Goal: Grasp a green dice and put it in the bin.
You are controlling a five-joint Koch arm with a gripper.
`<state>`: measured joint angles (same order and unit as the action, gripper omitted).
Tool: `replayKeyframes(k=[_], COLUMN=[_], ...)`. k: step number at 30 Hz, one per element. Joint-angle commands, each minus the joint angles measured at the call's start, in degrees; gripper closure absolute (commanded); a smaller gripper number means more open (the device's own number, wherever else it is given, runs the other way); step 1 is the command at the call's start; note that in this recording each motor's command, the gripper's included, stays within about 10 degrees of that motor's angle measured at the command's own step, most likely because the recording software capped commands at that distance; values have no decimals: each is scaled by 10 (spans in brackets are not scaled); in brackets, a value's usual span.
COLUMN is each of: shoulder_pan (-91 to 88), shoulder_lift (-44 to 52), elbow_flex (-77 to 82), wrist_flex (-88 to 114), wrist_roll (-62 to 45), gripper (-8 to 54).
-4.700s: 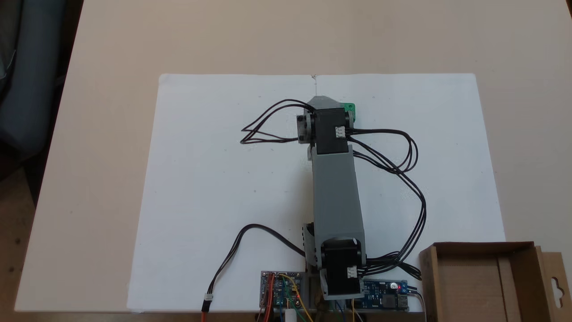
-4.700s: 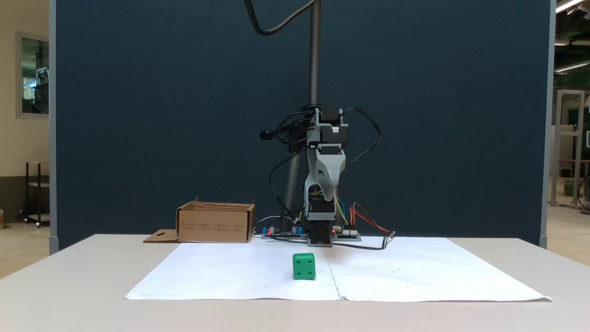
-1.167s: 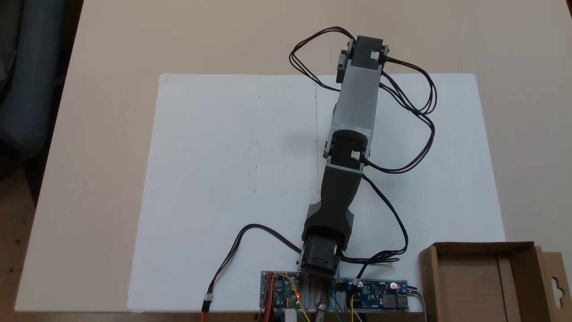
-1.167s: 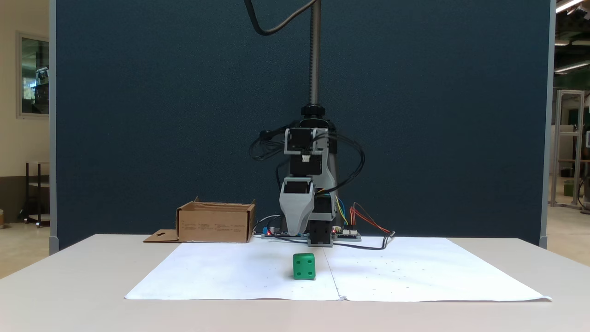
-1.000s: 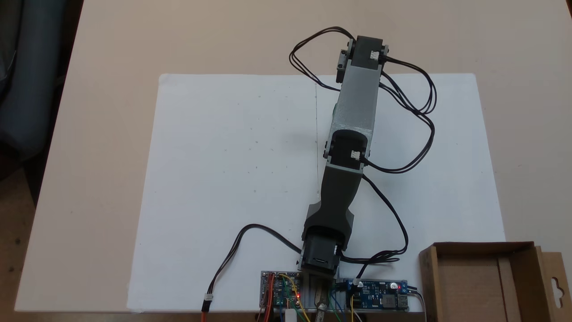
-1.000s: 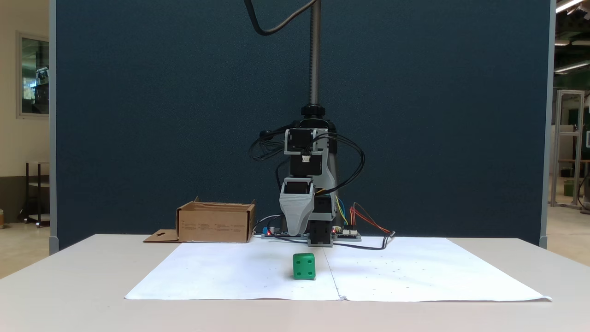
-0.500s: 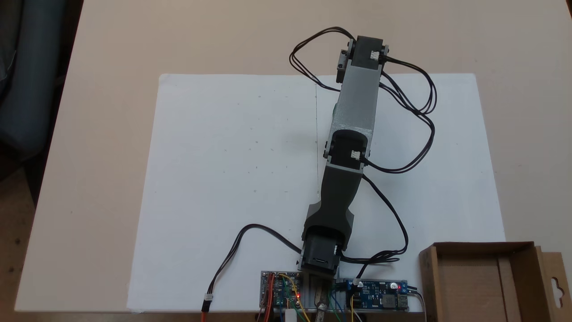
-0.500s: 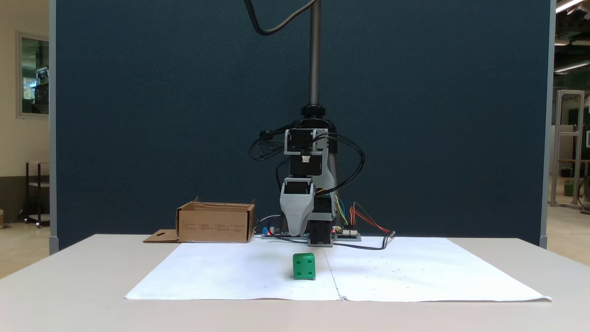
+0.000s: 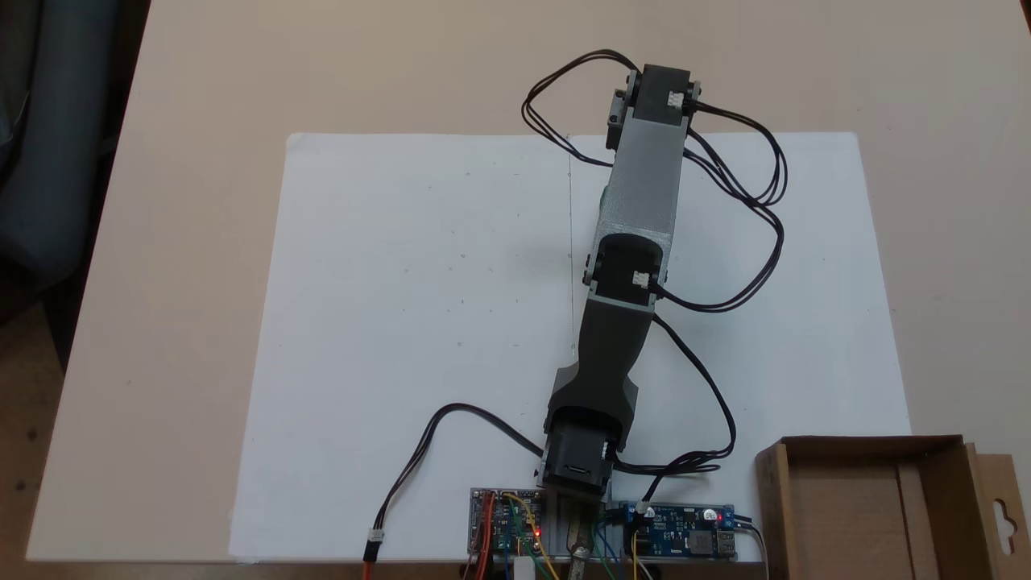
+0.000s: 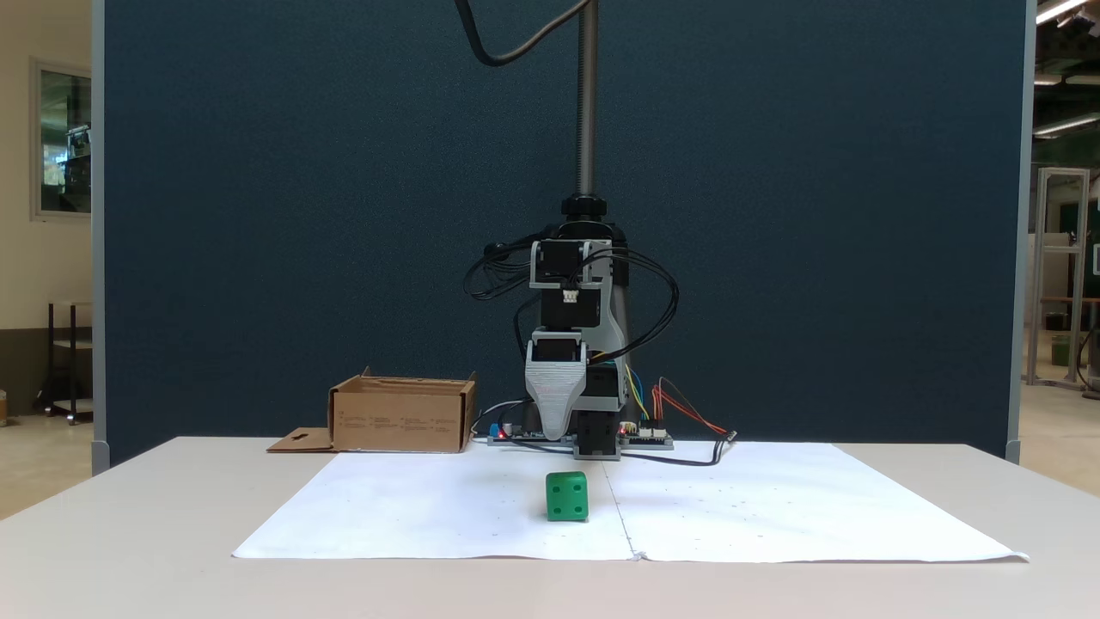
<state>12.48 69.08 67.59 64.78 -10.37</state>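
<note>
Table (image 10: 129,533): pale beige top; a dark blue screen stands behind it.
Paper (image 9: 387,282): a large white sheet on the table, with a thin crease line down its middle.
Arm (image 9: 640,193): in a fixed view from above it leans out from its base over the sheet, then keeps reaching outward, the dark lower link pointing toward the base. In a fixed view from the front its links stack upright, black cables looping on both sides.
Box (image 10: 401,418): brown cardboard, on the table beside the sheet's far corner, left of the arm's base from the front. Small printed lines on its front wall are too fine to read. Its slotted flap lies flat on the table.
Gripper (image 10: 557,430): a grey pointed tip hanging down in front of the base, above the dice, not touching it. One tip shows, so I cannot tell how the jaws stand.
Dice (image 10: 566,496): green cube resting flat on the sheet, just left of the crease, a four-pip face toward the front camera. Well apart from the box.
</note>
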Motion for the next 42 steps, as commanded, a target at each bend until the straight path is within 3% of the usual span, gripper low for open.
replayKeyframes(k=[1, 42], shoulder_pan=[-3, -13], shoulder_lift=[10, -31], elbow_flex=[-14, 76], wrist_flex=[-2, -142], wrist_roll=[-23, 26], gripper=[-30, -21])
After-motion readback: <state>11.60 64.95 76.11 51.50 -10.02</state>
